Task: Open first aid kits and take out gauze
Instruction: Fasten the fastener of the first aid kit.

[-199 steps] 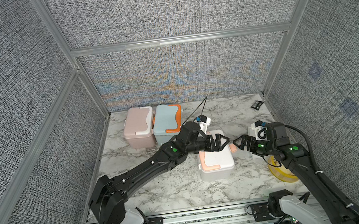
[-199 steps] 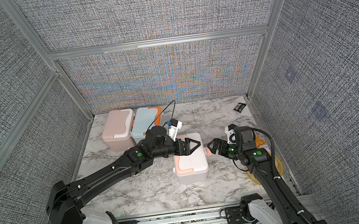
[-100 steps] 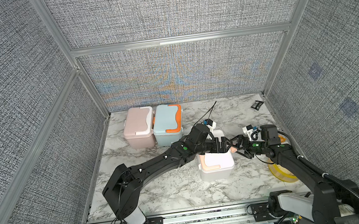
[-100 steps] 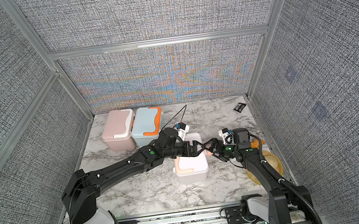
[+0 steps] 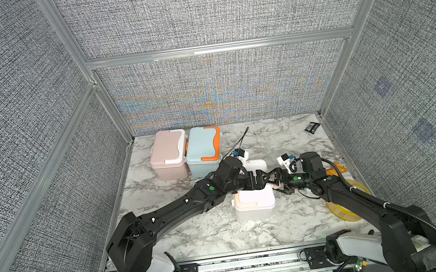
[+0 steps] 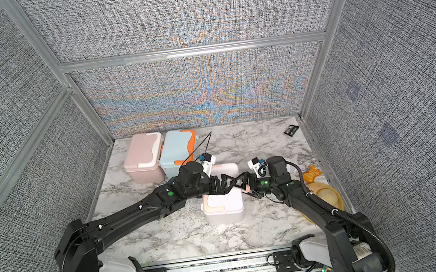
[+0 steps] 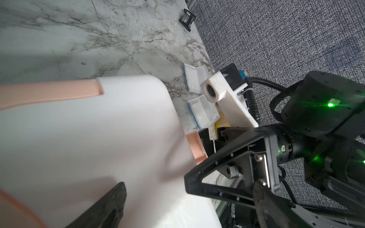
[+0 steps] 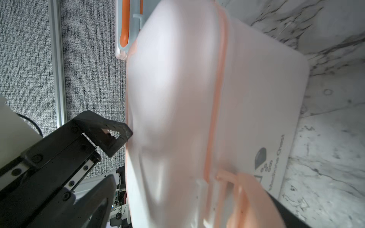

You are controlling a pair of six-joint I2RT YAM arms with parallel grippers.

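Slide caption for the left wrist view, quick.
Open right gripper at the peach latch of the white rounded plastic first-aid box.

The one readable marking is on the white kit (image 8: 256, 94), seen in the right wrist view. A line of small grey print (image 8: 277, 163) runs along its side wall, soft with blur, and looks like "Medicine Chest". Just beside the print sits a grey drop-shaped emblem (image 8: 260, 157) with a few small rings under it. In both top views this print is too small to make out.
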